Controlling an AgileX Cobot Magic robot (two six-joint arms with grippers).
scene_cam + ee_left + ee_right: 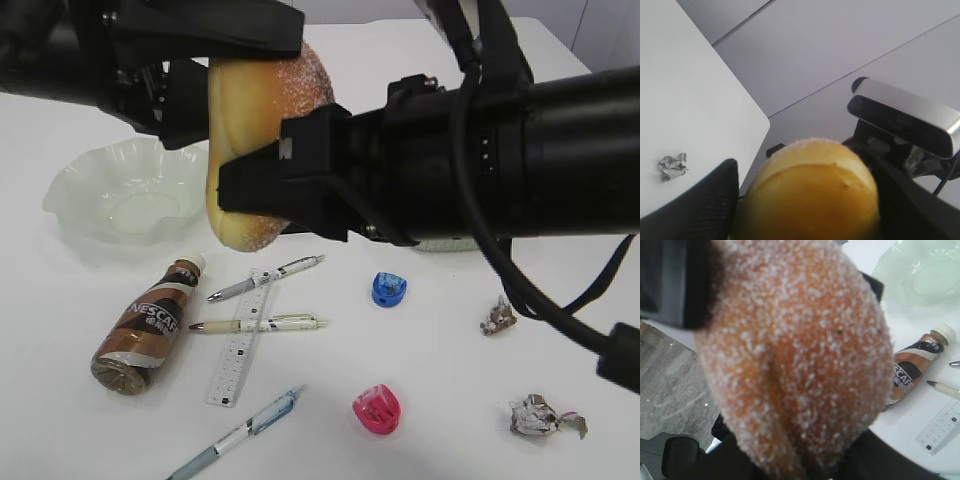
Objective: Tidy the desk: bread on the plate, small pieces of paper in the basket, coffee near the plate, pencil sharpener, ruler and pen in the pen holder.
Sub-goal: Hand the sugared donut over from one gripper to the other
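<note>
Above the table (440, 350), near its far left part: one bread roll (255, 110), sugar-dusted on one side, smooth and golden on the other, held in the air between both arms. Left gripper (200, 105): fingers spread wide on either side of the roll, one dark finger (705, 202) left of it and one right of it in the left wrist view. Right gripper (275, 185): fingers set against the roll's lower end, gripping it; the roll fills most of the right wrist view.

On the table, toward the far left edge: one pale, wavy-rimmed plate (70, 195), nothing on it.
Near the left edge, just in front of the plate: one coffee bottle (148, 325), lying on its side, cap toward the plate.
Middle of the table: one clear ruler (240, 345); three pens (262, 322), two lying across the ruler, one toward the near edge.
Right of the pens: two pencil sharpeners, one blue (389, 289), one pink (377, 408).
Toward the right edge: two crumpled paper scraps (540, 416), well apart from each other.
</note>
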